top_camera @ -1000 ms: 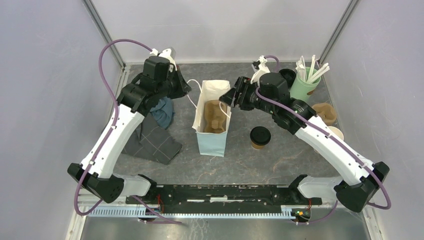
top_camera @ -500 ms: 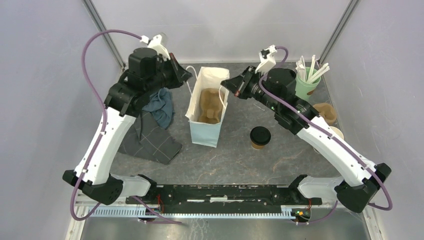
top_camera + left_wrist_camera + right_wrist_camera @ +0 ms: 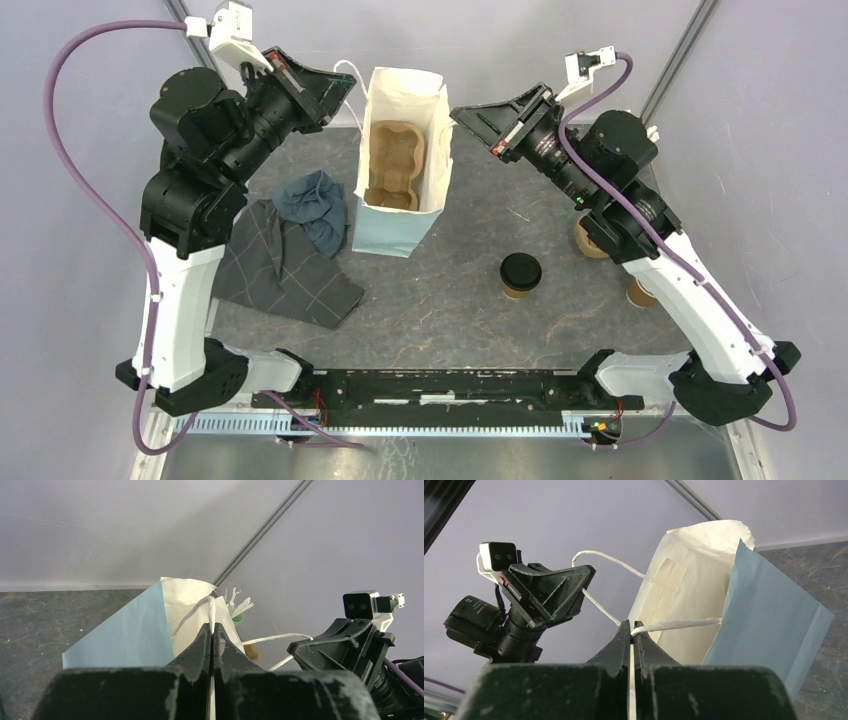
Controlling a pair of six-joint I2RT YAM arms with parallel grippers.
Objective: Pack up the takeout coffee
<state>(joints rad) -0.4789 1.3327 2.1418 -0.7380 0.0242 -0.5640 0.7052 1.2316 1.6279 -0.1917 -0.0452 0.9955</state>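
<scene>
The takeout coffee (image 3: 520, 274), a brown paper cup with a black lid, stands alone on the table right of the bag. A light blue paper bag (image 3: 398, 222) with a cream inside hangs open between both arms, a brown pulp cup carrier (image 3: 395, 165) inside it. My left gripper (image 3: 345, 88) is shut on the bag's left white string handle (image 3: 212, 611), pinched at the fingertips. My right gripper (image 3: 462, 117) is shut on the right string handle (image 3: 674, 625). The bag (image 3: 125, 630) fills the middle of the left wrist view and shows again as the bag (image 3: 769, 615) in the right wrist view.
A grey checked cloth (image 3: 285, 275) and a blue cloth (image 3: 315, 205) lie left of the bag. Paper cups (image 3: 640, 292) and a brown pulp piece (image 3: 590, 240) sit partly under my right arm. A green cup of white stirrers (image 3: 237, 611) peeks past the bag.
My right gripper has shut on the right handle. Both arms have risen and swung toward the back wall, drawing the bag up and open. The coffee cup has not moved.
</scene>
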